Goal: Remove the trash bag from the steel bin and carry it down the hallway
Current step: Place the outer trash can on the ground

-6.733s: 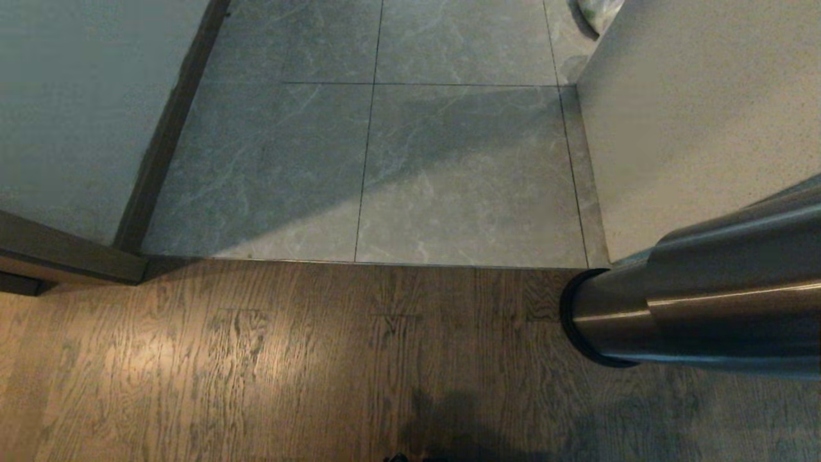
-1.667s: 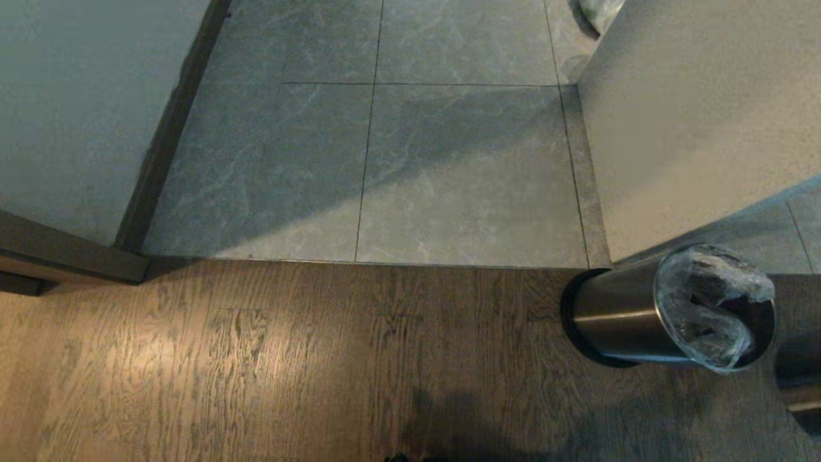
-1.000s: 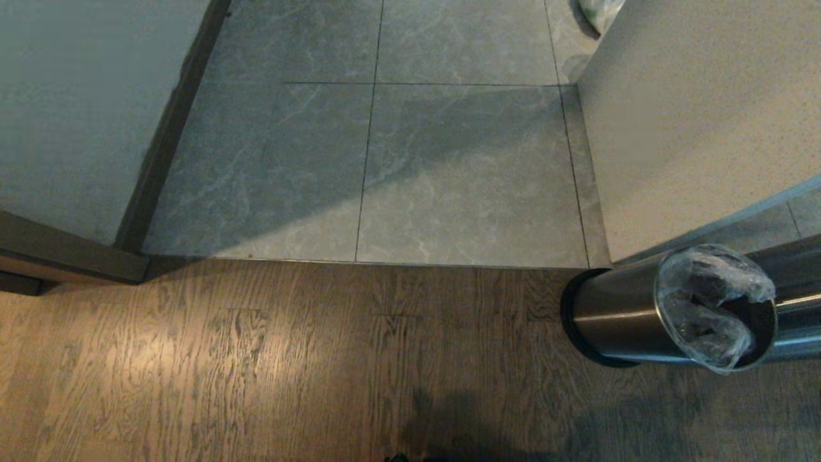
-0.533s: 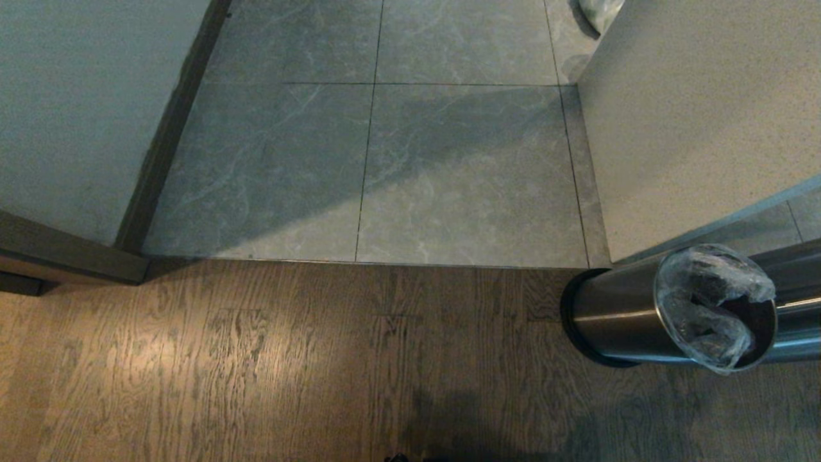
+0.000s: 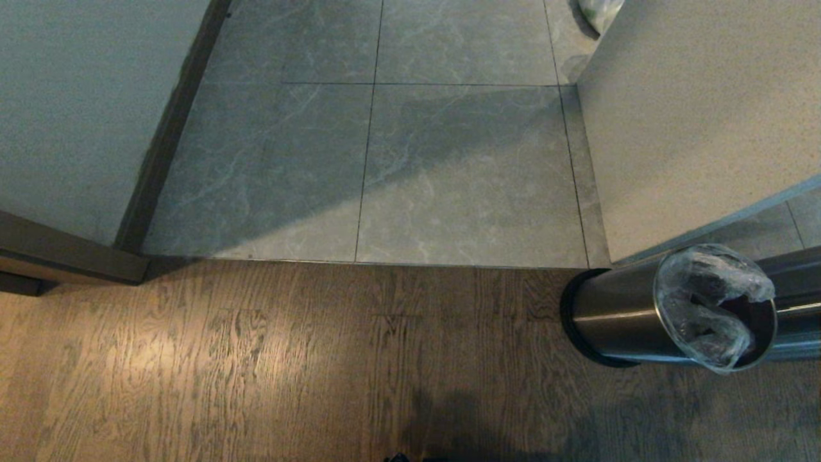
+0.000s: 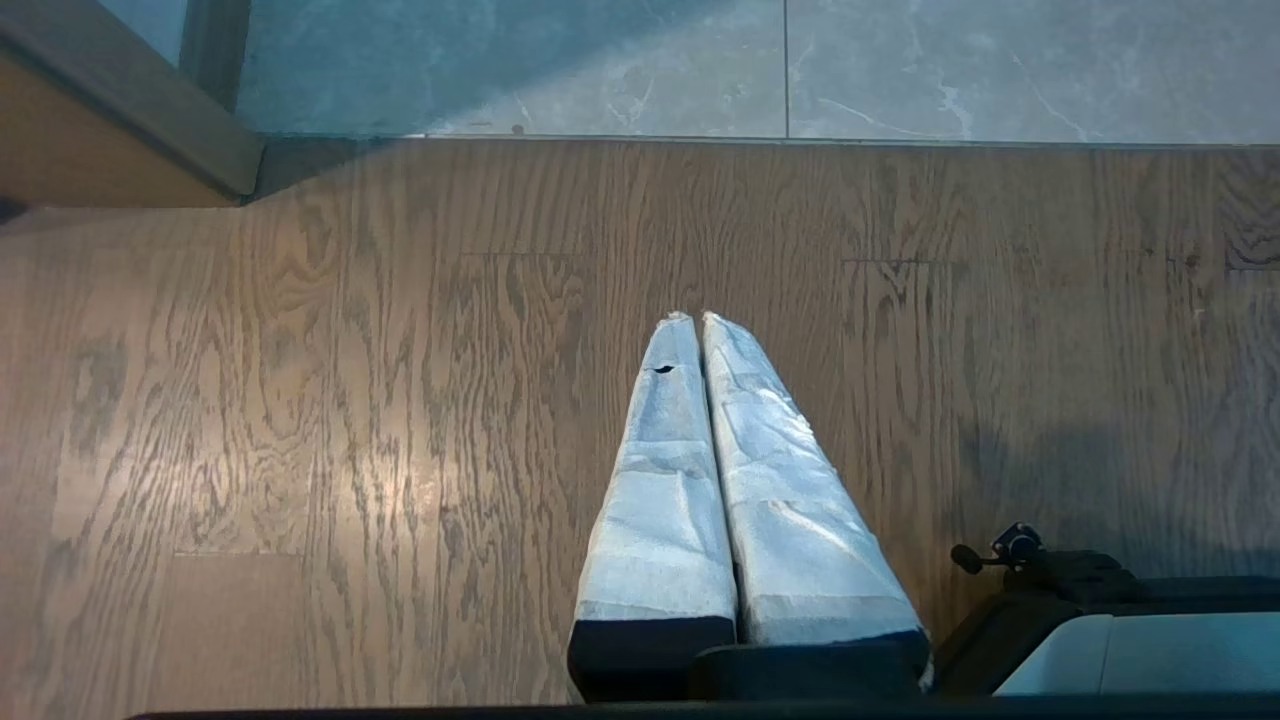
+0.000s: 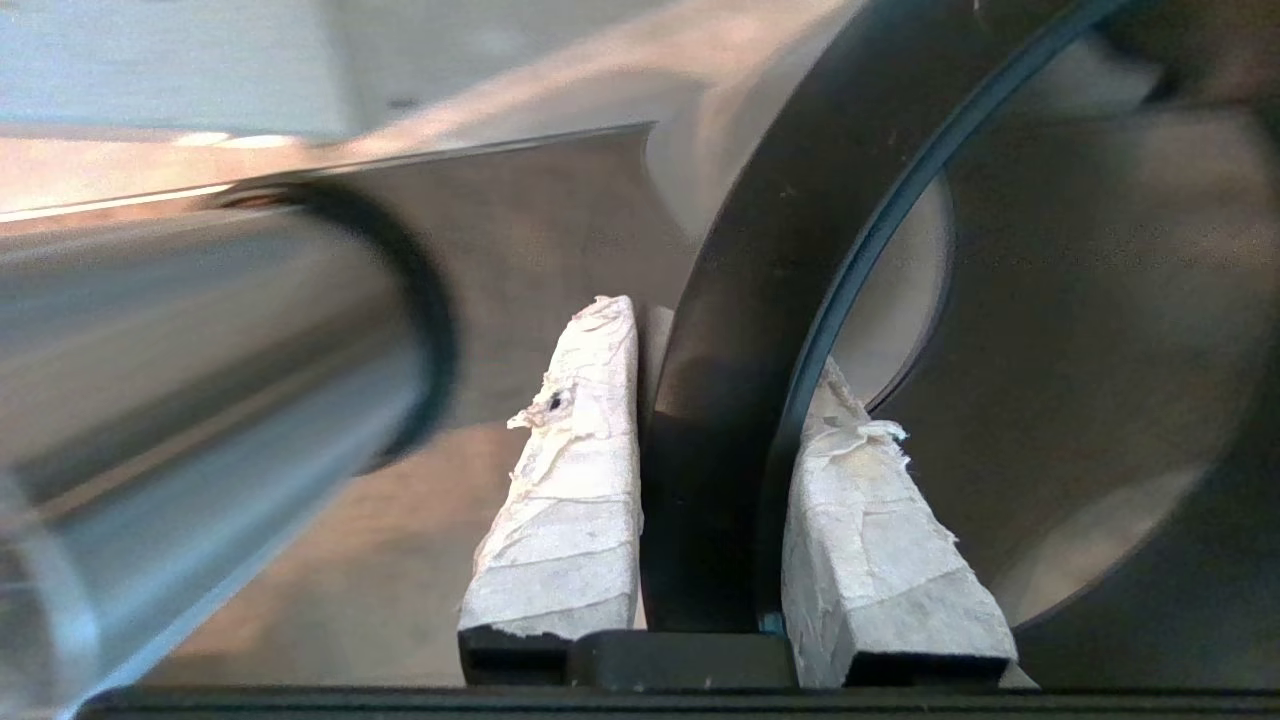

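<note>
The steel bin point(image 5: 609, 314) stands at the lower right on the wood floor, leaning away in the head view. The clear trash bag point(image 5: 702, 308) lines its open mouth, with dark rubbish showing through. A loose steel sleeve point(image 5: 798, 301) with a black ring rim point(image 7: 760, 250) juts in behind the bin from the right edge. My right gripper point(image 7: 718, 335) is shut on that ring rim, right beside the bin point(image 7: 200, 330). The hallway tiles point(image 5: 449, 160) lie beyond. My left gripper point(image 6: 697, 318) hangs shut and parked over the floor planks.
A pale wall block point(image 5: 693, 115) stands right behind the bin. Another wall with dark skirting point(image 5: 167, 141) borders the tiles on the left. A bagged bundle point(image 5: 600, 9) sits at the far top. Brown wood floor point(image 5: 256, 359) spreads in front; my base point(image 6: 1100, 640) is below.
The steel sleeve covered the bin several seconds ago; it has since come off, baring the bag. In the last second it has edged slightly lower at the right edge. The bin stays put.
</note>
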Controlling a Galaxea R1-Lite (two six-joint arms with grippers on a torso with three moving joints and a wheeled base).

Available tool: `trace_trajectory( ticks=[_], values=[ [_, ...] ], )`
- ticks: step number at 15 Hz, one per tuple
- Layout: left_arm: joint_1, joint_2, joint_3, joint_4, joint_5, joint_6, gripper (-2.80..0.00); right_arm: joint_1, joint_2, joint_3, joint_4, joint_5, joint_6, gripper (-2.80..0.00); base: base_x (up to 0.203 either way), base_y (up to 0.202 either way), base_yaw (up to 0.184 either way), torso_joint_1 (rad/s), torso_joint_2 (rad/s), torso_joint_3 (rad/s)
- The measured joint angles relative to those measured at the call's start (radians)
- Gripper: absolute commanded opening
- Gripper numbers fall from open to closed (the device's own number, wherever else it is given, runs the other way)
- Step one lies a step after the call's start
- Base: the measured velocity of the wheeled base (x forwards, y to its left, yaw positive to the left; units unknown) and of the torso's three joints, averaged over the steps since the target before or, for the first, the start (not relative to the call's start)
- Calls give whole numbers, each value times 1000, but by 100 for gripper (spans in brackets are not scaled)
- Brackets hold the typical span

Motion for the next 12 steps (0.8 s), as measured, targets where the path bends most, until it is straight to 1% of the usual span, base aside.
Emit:
trace_trajectory(
  ticks=[3, 4, 9, 12],
  values=[
    [0, 0, 0, 0, 0, 0, -280, -17, 41, -58, 4, -2, -2, -280, 0, 0, 0, 0, 0, 0],
    [0, 0, 0, 0, 0, 0, -280, -23, 50, -63, 5, 4, -3, 0, 0, 0, 0, 0, 0, 0],
    [0, 0, 0, -1, 0, 0, -280, -30, 85, -59, 6, -5, -18, 0, 0, 0, 0, 0, 0, 0],
    [0, 0, 0, 0, 0, 0, -280, -47, 68, -53, 18, -3, -16, 0, 0, 0, 0, 0, 0, 0]
  ],
)
